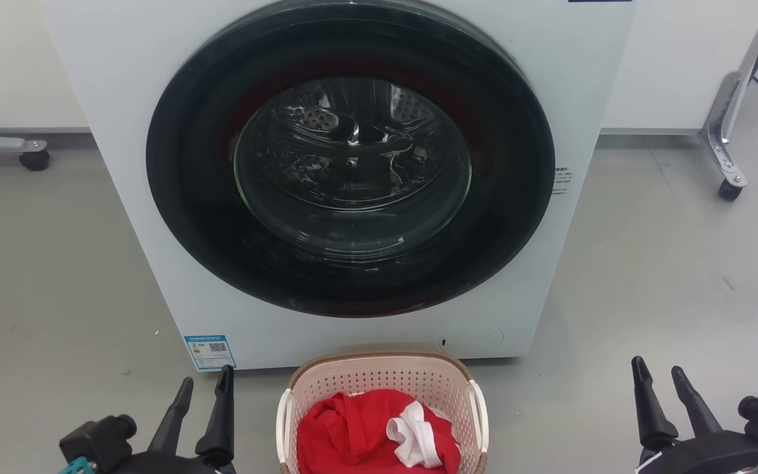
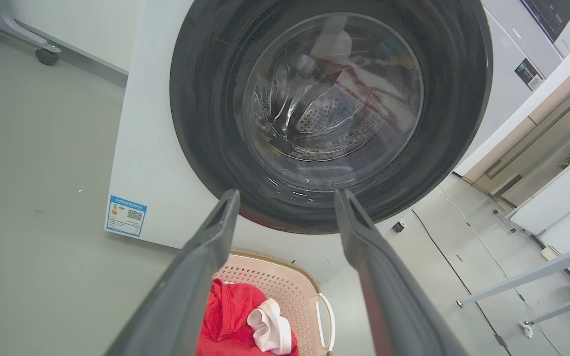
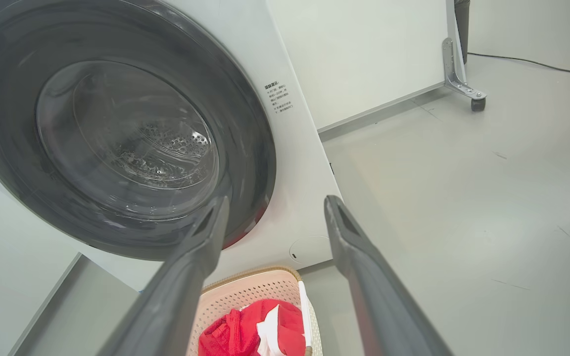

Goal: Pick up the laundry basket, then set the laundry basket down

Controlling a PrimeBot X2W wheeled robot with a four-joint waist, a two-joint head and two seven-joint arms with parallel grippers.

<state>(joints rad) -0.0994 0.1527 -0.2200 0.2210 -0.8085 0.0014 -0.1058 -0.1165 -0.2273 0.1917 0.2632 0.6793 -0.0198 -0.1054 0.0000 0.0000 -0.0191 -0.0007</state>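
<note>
The laundry basket (image 1: 379,382) stands on the floor at the bottom centre of the head view, just in front of the washing machine. It is pale cream with perforated walls, a brown rim and white side handles, and holds red and white cloth. My left gripper (image 1: 206,385) is open at the lower left, a short way left of the basket and apart from it. Farther off at the lower right, my right gripper (image 1: 658,372) is open and empty. The basket (image 2: 285,284) lies low between the left fingers in the left wrist view. The right wrist view has the basket (image 3: 250,291) at its bottom.
A white front-loading washing machine (image 1: 129,118) with a shut dark round door (image 1: 350,158) fills the space behind the basket. Metal frame legs on castors stand at far left (image 1: 33,158) and far right (image 1: 729,189). Grey floor (image 1: 668,263) spreads on both sides.
</note>
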